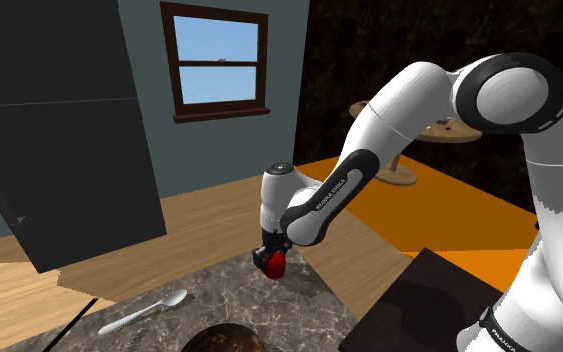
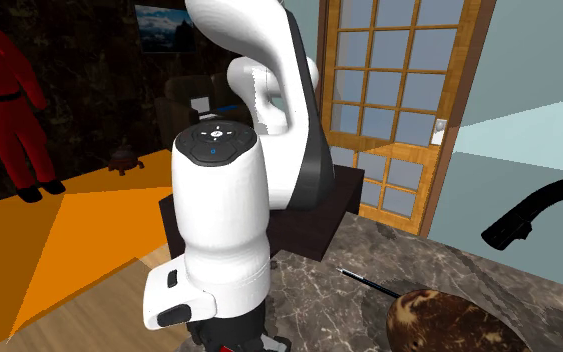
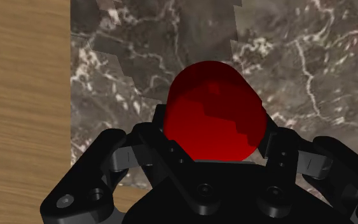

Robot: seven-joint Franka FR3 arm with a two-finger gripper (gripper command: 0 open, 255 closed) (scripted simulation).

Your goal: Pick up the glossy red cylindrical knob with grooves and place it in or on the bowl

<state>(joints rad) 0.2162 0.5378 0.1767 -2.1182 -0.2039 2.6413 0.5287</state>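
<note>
Knob (image 3: 212, 121), glossy and red, is clasped between the jaws, which we see clenched on its two sides in the wrist view, with its rounded end pointing away from the hand. We cannot make out any grooves on it. In the shoulder view we find it over the dark veined surface (image 1: 299, 300), close to the far edge, with the arm bent down above it. We cannot tell whether it touches the surface. In the wrist view that edge runs just beside the knob, with wooden floor (image 3: 18, 95) beyond it. We see the brown bowl (image 1: 221, 338) at the near edge, well apart from the knob. A pale spoon (image 1: 144, 312) lies flat near the bowl, toward the shoulder view's left edge of the surface.
</note>
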